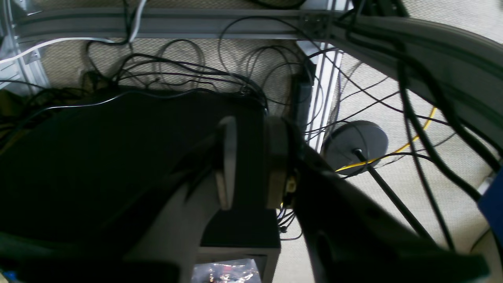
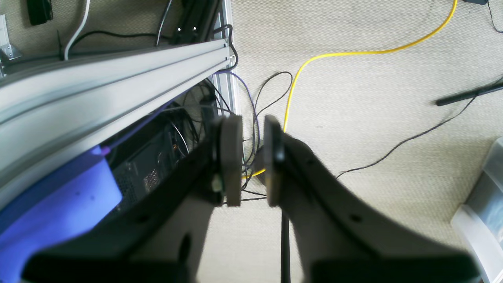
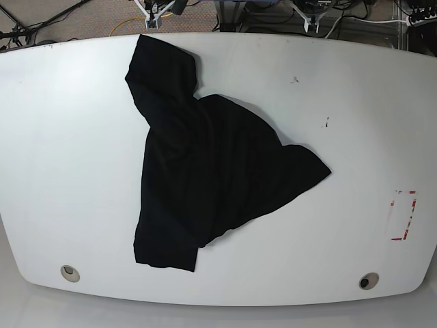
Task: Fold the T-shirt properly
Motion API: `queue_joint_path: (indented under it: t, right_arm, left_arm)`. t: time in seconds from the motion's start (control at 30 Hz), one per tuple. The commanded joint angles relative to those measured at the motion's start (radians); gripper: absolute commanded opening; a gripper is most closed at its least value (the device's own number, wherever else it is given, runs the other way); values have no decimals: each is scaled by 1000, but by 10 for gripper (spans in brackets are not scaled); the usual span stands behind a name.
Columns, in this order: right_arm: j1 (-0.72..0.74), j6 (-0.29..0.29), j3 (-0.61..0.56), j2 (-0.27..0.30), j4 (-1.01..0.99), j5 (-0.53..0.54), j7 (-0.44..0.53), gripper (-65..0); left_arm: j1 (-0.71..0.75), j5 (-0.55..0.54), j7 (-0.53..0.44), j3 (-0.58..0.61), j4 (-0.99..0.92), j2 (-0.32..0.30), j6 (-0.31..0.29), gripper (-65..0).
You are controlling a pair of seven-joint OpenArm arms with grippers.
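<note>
The black T-shirt [image 3: 205,171] lies crumpled on the white table [image 3: 68,137] in the base view, spread from the far left-centre toward the near edge. Its print does not show. Neither arm reaches over the table in the base view. In the left wrist view my left gripper [image 1: 251,161] hangs off the table over the floor, jaws a little apart and empty. In the right wrist view my right gripper [image 2: 251,159] is also over the floor, jaws a little apart with carpet showing between them. The shirt shows in neither wrist view.
A red-marked label [image 3: 403,215] lies near the table's right edge, and two round holes [image 3: 68,273] sit near the front edge. Below the arms are an aluminium frame rail [image 2: 118,74], tangled cables [image 1: 188,74], a yellow cable [image 2: 314,59] and a round black stand base [image 1: 355,145].
</note>
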Motion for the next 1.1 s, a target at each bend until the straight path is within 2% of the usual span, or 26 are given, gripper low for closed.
queue_joint_path:
  t: [0.0, 0.2, 0.23, 0.47, 0.7, 1.07]
  right_arm:
    - [-104, -30, 2, 7, 142, 5, 1, -571]
    - [-152, -24, 1, 4, 196, 2, 0, -572]
    - [-57, -27, -2, -3, 146, 1, -3, -556]
    - [35, -27, -1, -15, -45, -1, 23, -563]
    - [15, -27, -1, -21, -48, -1, 118, -563]
    - [-15, -27, -1, -20, -3, -1, 120, -563]
  left_arm:
    - [88, 6, -22, 13, 60, -30, 16, -540]
    - [136, 4, -33, 9, 110, -41, 17, -541]
    - [92, -4, -21, 8, 98, -14, 4, -543]
    - [69, -2, -20, 8, 92, -8, 4, -543]
    - [71, -2, -23, 8, 95, -9, 4, -543]
    - [83, -7, -44, 0, 118, -13, 4, -547]
